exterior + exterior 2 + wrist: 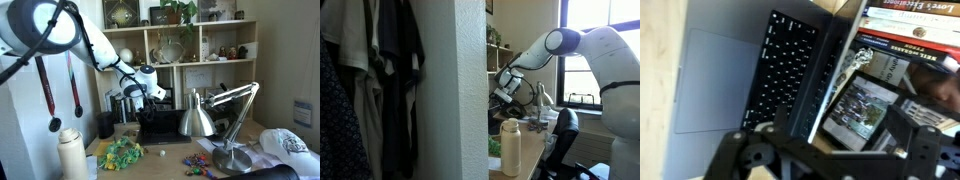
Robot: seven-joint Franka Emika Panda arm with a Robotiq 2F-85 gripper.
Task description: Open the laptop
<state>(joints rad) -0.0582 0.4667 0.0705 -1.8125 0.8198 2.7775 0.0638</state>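
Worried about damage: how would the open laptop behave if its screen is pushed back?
The laptop looks thin and rigid, so the screen would probably swing stiffly on its hinge rather than flex. Its wide flat base makes tipping unlikely, though it may slide. The glossy screen is likely fragile under hard pressure.

Bright window (605, 30) glare, dim foreground, perhaps blurred

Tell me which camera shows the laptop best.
The wrist view: the laptop fills about half the frame, with its keyboard, trackpad and dark screen visible and the lid raised. In an exterior view it is only a dark shape beside the silver lamp. In an exterior view with the bottle in front, it cannot be made out.
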